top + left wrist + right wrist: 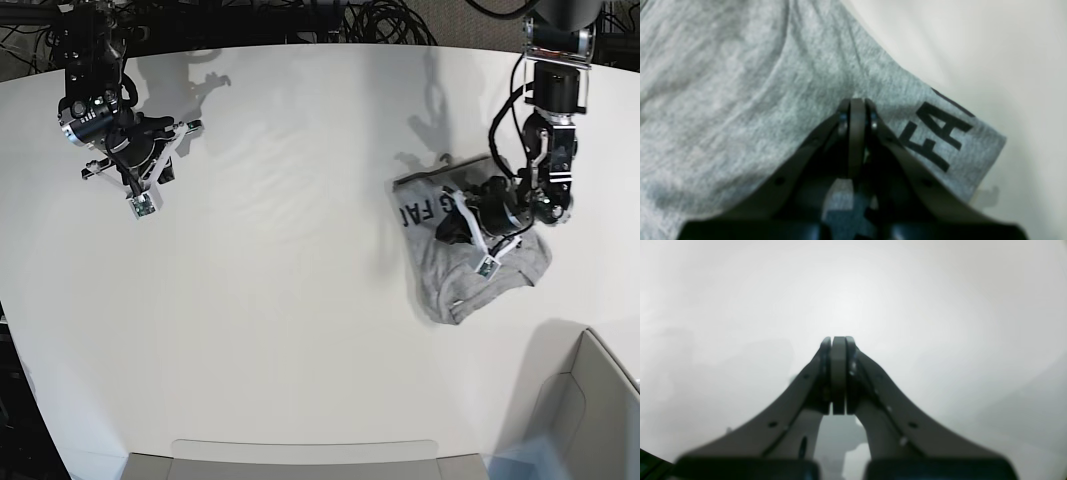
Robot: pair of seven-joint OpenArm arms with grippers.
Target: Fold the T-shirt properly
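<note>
On the white worktop (300, 300), toward its right side, the T-shirt (470, 270) lies folded into a roughly square packet. It looks light, soft and limp, so it should sag and crease; edges or corners seem the best places to take hold. It is heather grey with black block lettering (938, 133). The left hand (857, 101) rests closed over the cloth; whether it pinches fabric is unclear. The right hand (838, 338), far left, is closed, empty.
</note>
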